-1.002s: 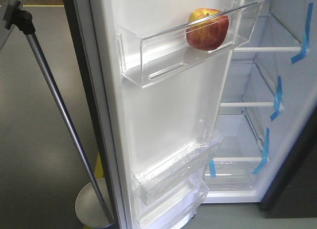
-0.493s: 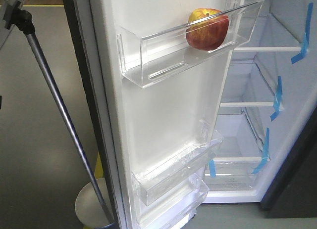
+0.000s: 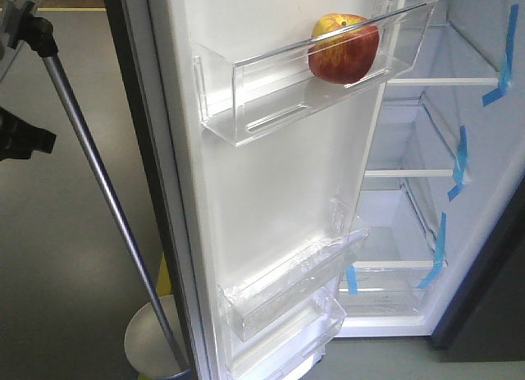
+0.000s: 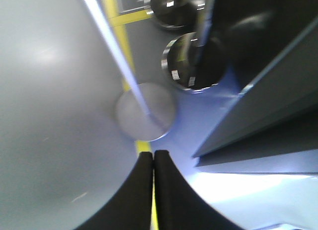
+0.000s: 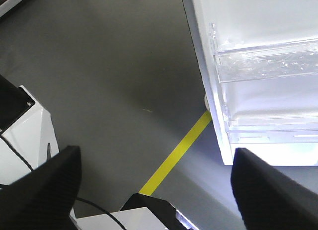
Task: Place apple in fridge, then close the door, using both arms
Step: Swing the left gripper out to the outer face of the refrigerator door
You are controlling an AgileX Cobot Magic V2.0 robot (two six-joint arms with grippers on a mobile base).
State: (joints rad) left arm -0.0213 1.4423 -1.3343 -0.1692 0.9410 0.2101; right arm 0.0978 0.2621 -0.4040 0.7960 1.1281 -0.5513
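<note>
With the apple (image 3: 344,50) in the top bin (image 3: 271,109) of the door (image 3: 271,191), I'd push its outer face squarely with my left gripper (image 4: 153,155), fingers pressed together, missing the silver pole (image 3: 98,183), while my right gripper (image 5: 156,158) hangs spread wide.

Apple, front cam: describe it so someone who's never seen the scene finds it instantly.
Start at the open door, its white inner face toward the camera. Go to the topmost clear plastic bin; the apple sits at that bin's right end. It is the only red-and-yellow round thing there; the lower bins look empty.
</note>
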